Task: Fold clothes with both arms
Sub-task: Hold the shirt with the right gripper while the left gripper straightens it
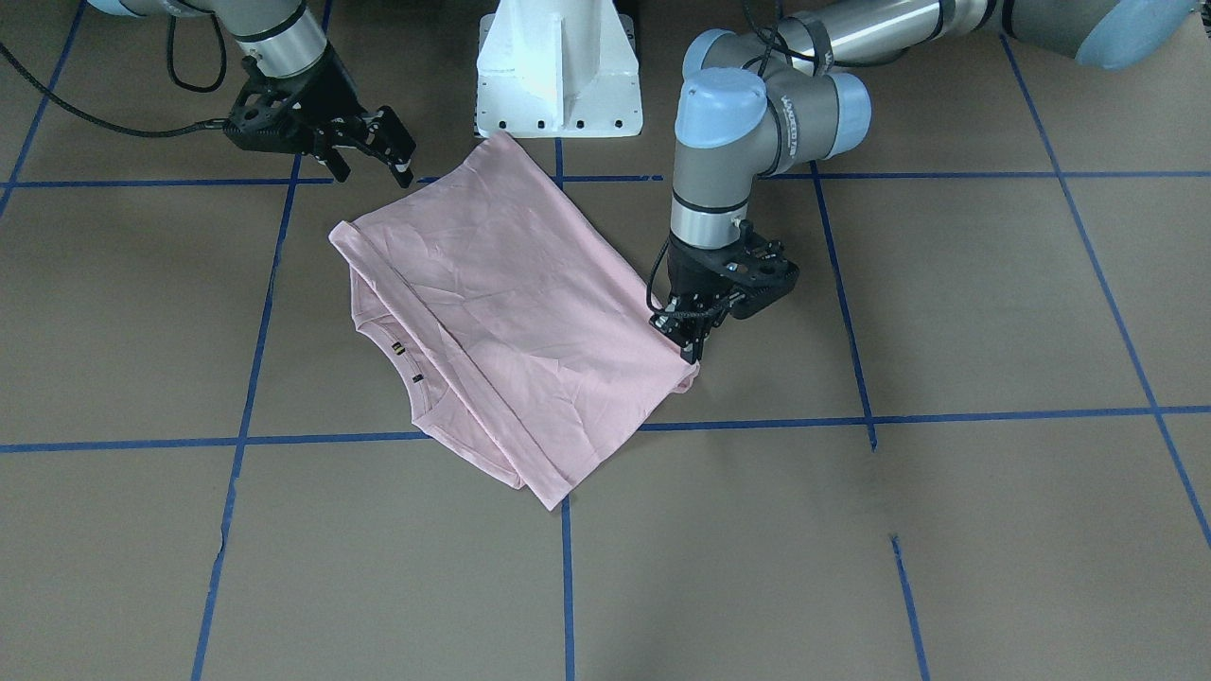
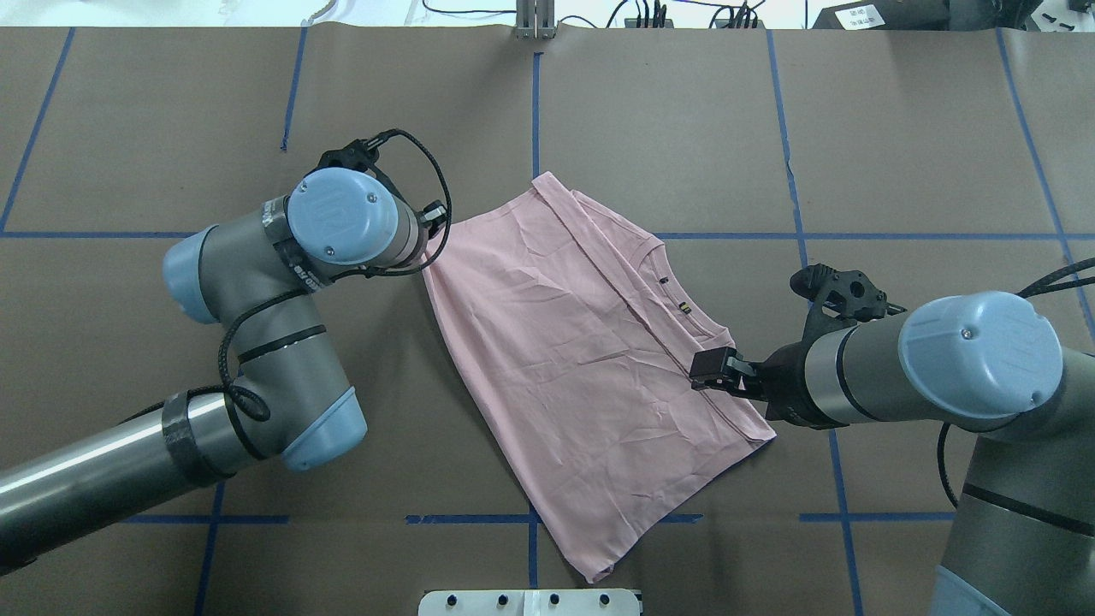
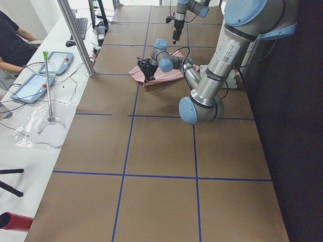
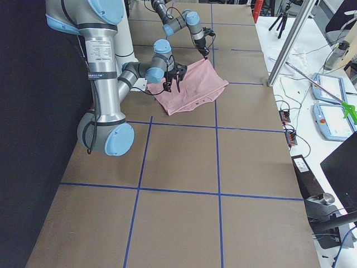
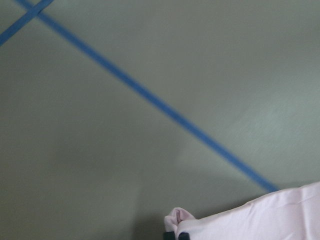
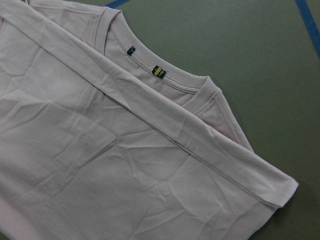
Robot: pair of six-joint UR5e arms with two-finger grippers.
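The pale pink T-shirt (image 1: 511, 312) lies folded flat at the table's middle, its neckline and small tags (image 6: 159, 71) facing up. My left gripper (image 1: 693, 356) slants down at one corner of the shirt and is shut on a pinch of the cloth (image 5: 176, 220). In the overhead view that gripper is hidden under its own wrist (image 2: 342, 218). My right gripper (image 1: 372, 172) hangs open above the shirt's collar-side edge (image 2: 727, 402), with nothing between its fingers. The right wrist view looks down on the shirt (image 6: 100, 165) and shows no fingers.
The white pedestal base (image 1: 558, 76) stands just behind the shirt. Blue tape lines (image 2: 535, 103) grid the brown table. Off the far edge, a metal post (image 3: 75, 35), tablets (image 3: 38, 85) and a seated person (image 3: 12, 43) line a side bench.
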